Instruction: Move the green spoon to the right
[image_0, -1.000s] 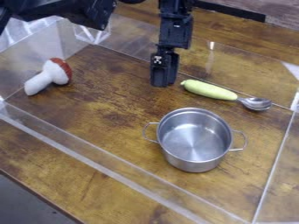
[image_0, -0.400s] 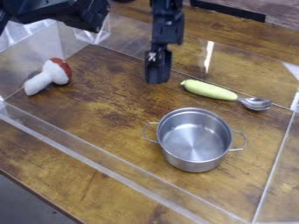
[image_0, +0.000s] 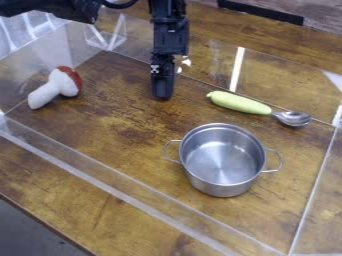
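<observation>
I see my hand (image_0: 160, 91) pointing steeply down at the bench (image_0: 120, 130), its tip low over the wood toward the far edge, about midway along it. The fingers are clenched together with nothing between them. The green spoon (image_0: 254, 106) lies flat on the bench, apart from the hand on the side toward the right edge, its yellow-green handle pointing at the hand and its silver bowl lying toward the right edge. A steel pot (image_0: 223, 158) stands upright nearer the front edge, just beside the spoon but not touching it. A toy mushroom (image_0: 55, 87) lies on its side near the left edge.
</observation>
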